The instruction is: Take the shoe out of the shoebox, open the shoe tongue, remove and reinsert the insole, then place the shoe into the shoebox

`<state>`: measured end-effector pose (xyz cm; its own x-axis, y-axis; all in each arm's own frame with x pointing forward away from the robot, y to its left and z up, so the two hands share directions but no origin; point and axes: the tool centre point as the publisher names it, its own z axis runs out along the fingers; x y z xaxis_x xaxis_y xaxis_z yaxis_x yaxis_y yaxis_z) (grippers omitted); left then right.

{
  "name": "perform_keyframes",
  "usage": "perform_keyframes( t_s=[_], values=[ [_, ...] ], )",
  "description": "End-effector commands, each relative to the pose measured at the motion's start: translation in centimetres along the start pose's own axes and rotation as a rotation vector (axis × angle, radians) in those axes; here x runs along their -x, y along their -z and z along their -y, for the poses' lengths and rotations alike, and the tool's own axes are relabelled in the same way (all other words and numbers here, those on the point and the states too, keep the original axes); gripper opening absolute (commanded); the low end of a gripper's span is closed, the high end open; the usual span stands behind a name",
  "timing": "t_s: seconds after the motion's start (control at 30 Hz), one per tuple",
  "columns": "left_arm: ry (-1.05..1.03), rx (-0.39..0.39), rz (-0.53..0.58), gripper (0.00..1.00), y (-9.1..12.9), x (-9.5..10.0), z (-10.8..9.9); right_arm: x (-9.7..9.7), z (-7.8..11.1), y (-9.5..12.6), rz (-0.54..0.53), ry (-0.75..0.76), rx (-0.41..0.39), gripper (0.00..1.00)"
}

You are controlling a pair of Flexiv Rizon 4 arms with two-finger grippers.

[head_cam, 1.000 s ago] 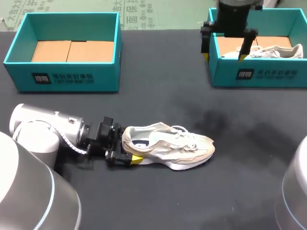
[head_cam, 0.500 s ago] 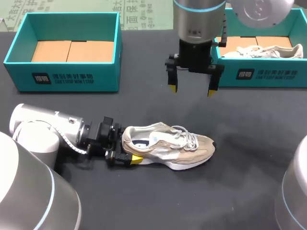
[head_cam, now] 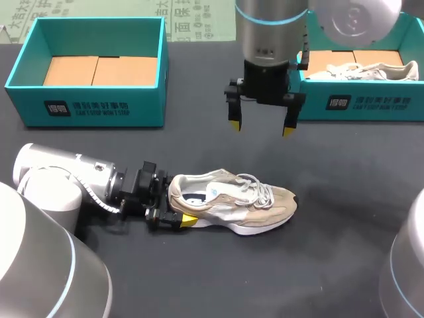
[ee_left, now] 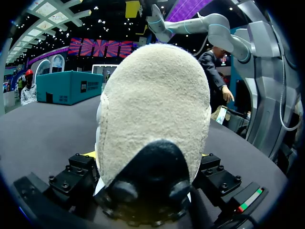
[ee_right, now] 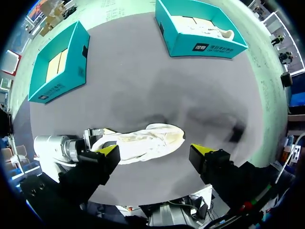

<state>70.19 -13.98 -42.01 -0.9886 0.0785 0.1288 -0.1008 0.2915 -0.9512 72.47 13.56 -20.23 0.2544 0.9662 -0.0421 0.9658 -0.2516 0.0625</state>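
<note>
The shoe (head_cam: 232,202) lies on its sole on the dark table (head_cam: 344,265), toe pointing toward the robot's right, well apart from both shoeboxes. The left gripper (head_cam: 179,208) is clamped on the heel. In the head view one yellow tip is pressed against the near side of the heel at the sole, and the far tip is hidden behind the shoe. In the left wrist view the heel fills the space between the two fingers, so the rest of the shoe is not visible from there. The pale tongue and the dark insole can be made out in the collar opening in the head view. The right gripper (head_cam: 261,127) hangs above the table between the shoe and the right shoebox (head_cam: 371,103), fingers spread wide and holding nothing. In the right wrist view the shoe lies far below, between its two tips. The right arm (head_cam: 271,33) covers the near left corner of the right shoebox. That box contains a second shoe (head_cam: 374,69), partly concealed by the box wall. The left shoebox (head_cam: 86,105) shows only a brown cardboard floor.
</note>
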Motion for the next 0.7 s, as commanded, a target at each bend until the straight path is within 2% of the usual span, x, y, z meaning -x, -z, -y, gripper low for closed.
perform_keyframes(
  t_s=[0.03, 0.13, 0.3, 0.7],
  values=[
    [0.001, 0.001, 0.001, 0.0, -0.2, 0.2, -0.1, -4.5, 2.3, -2.0, 0.089, -0.039, 0.002, 1.0],
    [0.001, 0.001, 0.001, 0.0, -0.2, 0.2, -0.1, -5.7, 3.5, -2.1, 0.147, -0.065, 0.006, 1.0],
    [0.001, 0.001, 0.001, 0.0, -0.2, 0.2, -0.1, -7.0, 5.0, -3.0, 0.16, -0.098, 0.012, 1.0],
    [0.001, 0.001, 0.001, 0.0, -0.2, 0.2, -0.1, -8.7, 6.9, -6.4, 0.236, -0.182, -0.037, 1.0]
  ],
)
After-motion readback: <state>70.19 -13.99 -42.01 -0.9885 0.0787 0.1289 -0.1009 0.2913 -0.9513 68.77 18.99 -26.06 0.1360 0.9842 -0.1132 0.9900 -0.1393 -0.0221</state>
